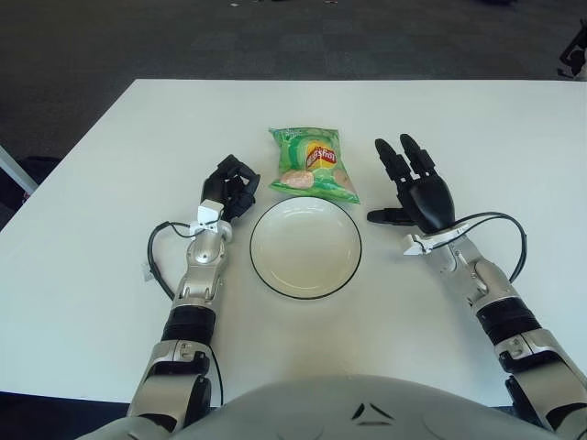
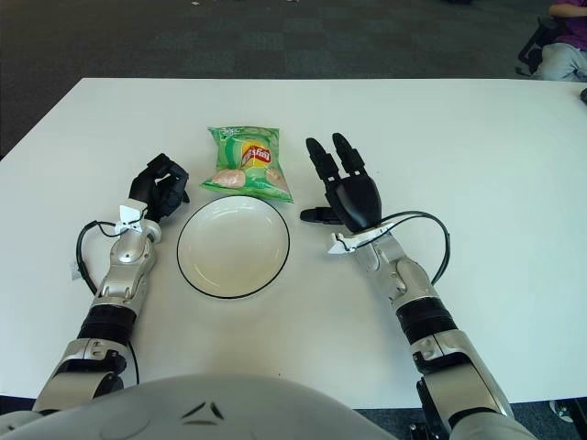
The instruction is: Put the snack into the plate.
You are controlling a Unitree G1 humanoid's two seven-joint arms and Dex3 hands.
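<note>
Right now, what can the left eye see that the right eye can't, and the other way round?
Only the left eye view shows a grey bar past the table's left edge. Only the right eye view shows a person in purple on the floor, far right. Both show the white table, the green snack bag lying just beyond the empty plate, the left hand curled beside the plate's left side, and the right hand open to the right of the bag, holding nothing.

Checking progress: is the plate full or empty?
Empty. The plate shows only its bare white inside; the snack bag lies on the table just beyond its far rim.
</note>
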